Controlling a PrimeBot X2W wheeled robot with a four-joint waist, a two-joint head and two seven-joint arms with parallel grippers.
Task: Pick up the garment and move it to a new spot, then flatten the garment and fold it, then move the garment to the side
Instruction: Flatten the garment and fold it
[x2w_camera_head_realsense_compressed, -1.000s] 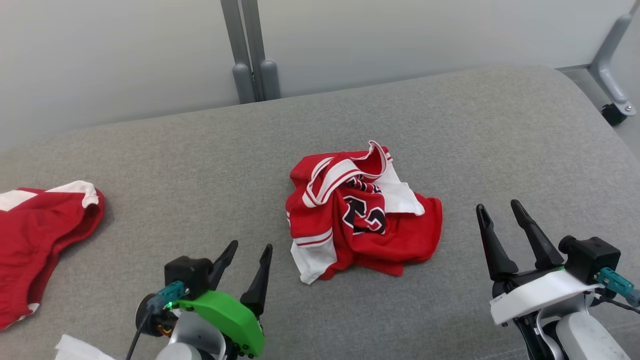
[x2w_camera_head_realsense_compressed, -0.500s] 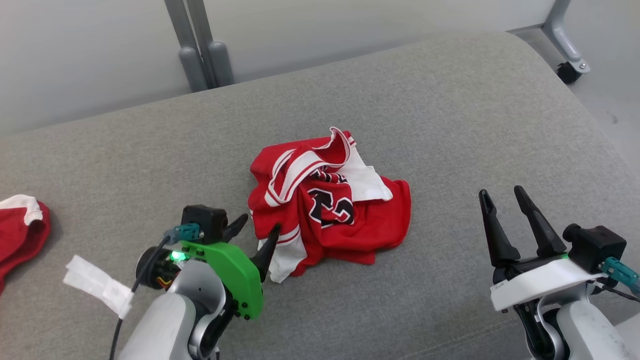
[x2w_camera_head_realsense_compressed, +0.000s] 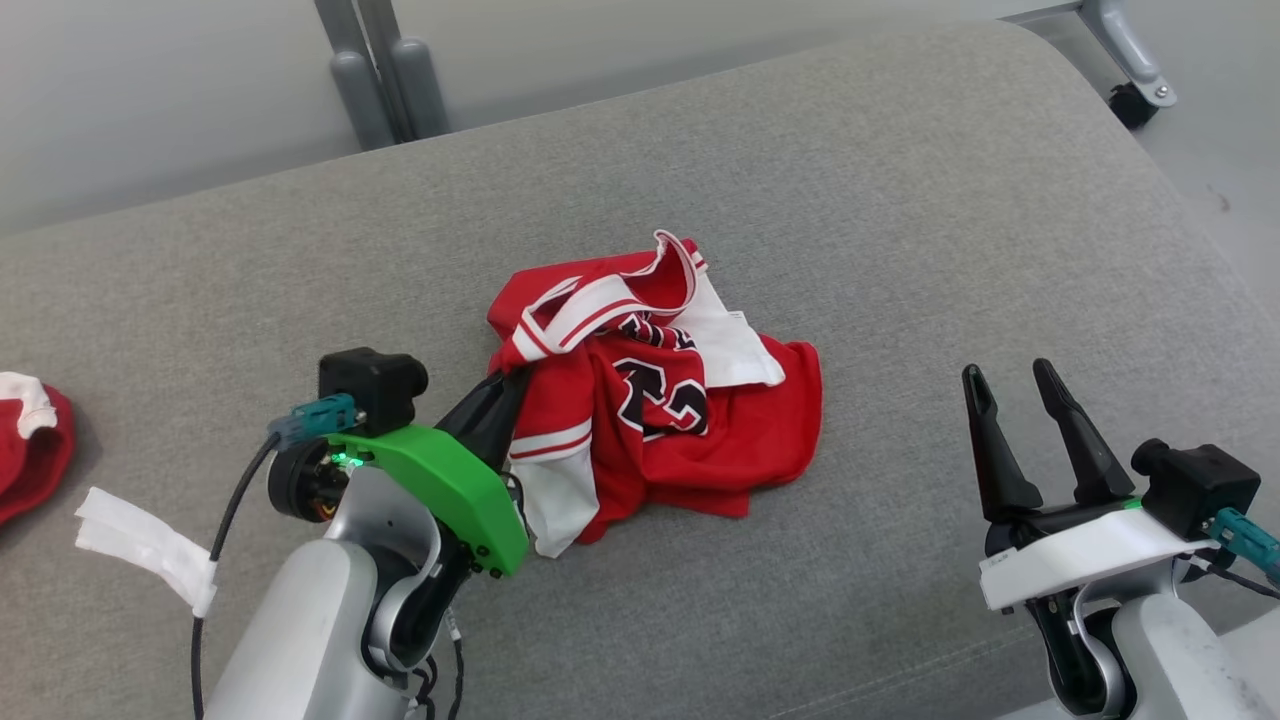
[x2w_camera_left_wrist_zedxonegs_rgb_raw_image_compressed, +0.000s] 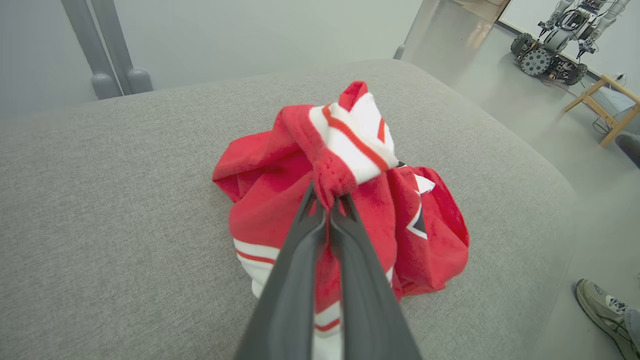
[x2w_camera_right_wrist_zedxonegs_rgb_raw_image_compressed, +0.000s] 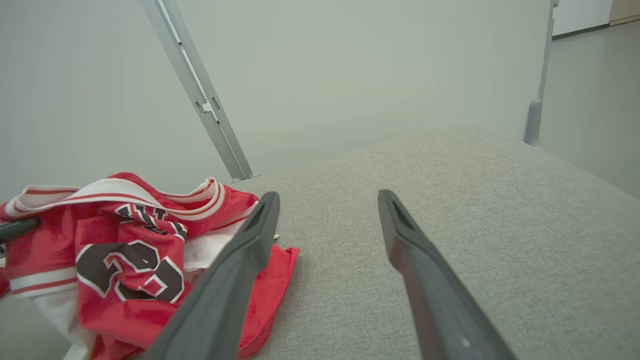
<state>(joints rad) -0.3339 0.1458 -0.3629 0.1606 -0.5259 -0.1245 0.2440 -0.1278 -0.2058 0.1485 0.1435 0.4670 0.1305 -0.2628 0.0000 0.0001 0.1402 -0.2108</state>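
1. Left gripper (x2w_camera_left_wrist_zedxonegs_rgb_raw_image_compressed: 327, 200) is clenched tight on a bunched red fold of the jersey (x2w_camera_head_realsense_compressed: 660, 430), right at the edge nearest it. In the wrist view the cloth is pinched between the tips, with a white-and-red striped band puffed up just past them.
2. The rest of the jersey sits crumpled on the grey cushion (x2w_camera_head_realsense_compressed: 850, 180), spreading out beyond that gripper and to its right. The black number faces up and there's a white panel on the far side.
3. Right gripper (x2w_camera_head_realsense_compressed: 1005, 370) has its fingers spread wide with nothing in them. It hovers over bare cushion well to the right of the jersey, not touching it.
4. Left of the left gripper there's a white strip (x2w_camera_head_realsense_compressed: 140, 545) by its cable. Further left, another red cloth (x2w_camera_head_realsense_compressed: 30, 445) pokes in at the edge of the head view.
5. Past the cushion's far edge, two grey posts (x2w_camera_head_realsense_compressed: 375, 70) stand against a pale wall.
6. The left wrist view also catches a shoe (x2w_camera_left_wrist_zedxonegs_rgb_raw_image_compressed: 600, 310) on the floor off the cushion's right end.
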